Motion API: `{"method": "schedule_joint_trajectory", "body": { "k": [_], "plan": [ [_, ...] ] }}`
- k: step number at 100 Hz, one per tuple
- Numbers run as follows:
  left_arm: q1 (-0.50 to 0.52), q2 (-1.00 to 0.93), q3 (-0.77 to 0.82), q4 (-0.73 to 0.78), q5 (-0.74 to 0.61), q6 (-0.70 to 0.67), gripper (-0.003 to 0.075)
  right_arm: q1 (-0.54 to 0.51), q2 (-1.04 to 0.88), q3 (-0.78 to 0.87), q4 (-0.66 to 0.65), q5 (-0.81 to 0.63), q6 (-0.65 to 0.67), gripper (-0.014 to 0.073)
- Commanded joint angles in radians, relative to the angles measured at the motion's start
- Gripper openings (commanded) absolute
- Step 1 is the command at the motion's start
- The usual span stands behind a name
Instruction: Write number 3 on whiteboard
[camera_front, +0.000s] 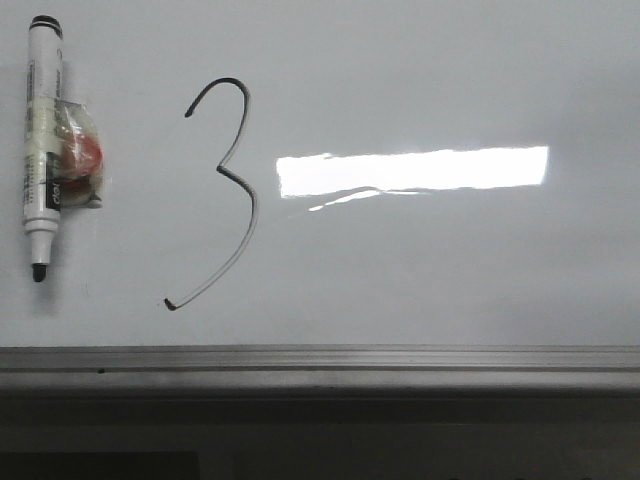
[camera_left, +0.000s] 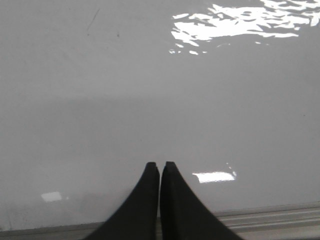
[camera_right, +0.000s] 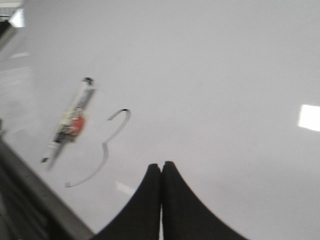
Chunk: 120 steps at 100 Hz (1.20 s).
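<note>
The number 3 (camera_front: 222, 190) is drawn on the whiteboard (camera_front: 450, 270), so the marker (camera_front: 42, 150) lies beside it, and both grippers' fingers (camera_left: 159, 175) (camera_right: 161, 175) are pinched together, holding nothing.

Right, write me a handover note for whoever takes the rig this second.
Left gripper: shut, empty, over bare whiteboard near its metal edge strip.
Right gripper: shut, empty, over the board beside the drawing.
The number 3 is drawn in full, hooked top to long lower tail.
The marker pen lies on the board left of the 3, tip uncapped, pointing toward the edge strip, with a taped-on clear piece with a red part around its barrel.
Done: the writing. Left: nothing visible except perhaps capping the marker; no cap in view.
</note>
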<state>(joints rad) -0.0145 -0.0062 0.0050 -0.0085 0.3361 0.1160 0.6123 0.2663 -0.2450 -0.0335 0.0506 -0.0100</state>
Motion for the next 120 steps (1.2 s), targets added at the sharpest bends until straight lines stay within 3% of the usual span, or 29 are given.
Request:
{"method": "schedule_joint_trajectory", "body": {
  "k": [1, 16, 47, 59, 87, 120],
  "plan": [
    [0.000, -0.025, 0.033, -0.001, -0.046, -0.008, -0.0020, -0.130, 0.007, 0.002, -0.015, -0.137, 0.002, -0.0066],
    [0.000, -0.025, 0.033, -0.001, -0.046, -0.008, -0.0020, -0.346, -0.005, 0.076, 0.008, -0.188, 0.010, -0.0066],
    [0.000, -0.025, 0.033, -0.001, -0.046, -0.008, -0.0020, -0.580, -0.201, 0.219, 0.027, -0.067, 0.010, -0.0066],
    [0.000, -0.025, 0.033, -0.001, -0.046, -0.008, -0.0020, -0.612, -0.295, 0.267, 0.027, 0.020, 0.010, -0.0066],
    [0.000, -0.023, 0.033, -0.001, -0.046, -0.008, -0.0020, -0.620, -0.290, 0.280, 0.004, 0.269, 0.010, -0.0066],
    [0.000, -0.023, 0.033, -0.001, -0.048, -0.008, -0.0020, -0.620, -0.290, 0.280, 0.004, 0.268, 0.010, -0.0066]
  ]
}}
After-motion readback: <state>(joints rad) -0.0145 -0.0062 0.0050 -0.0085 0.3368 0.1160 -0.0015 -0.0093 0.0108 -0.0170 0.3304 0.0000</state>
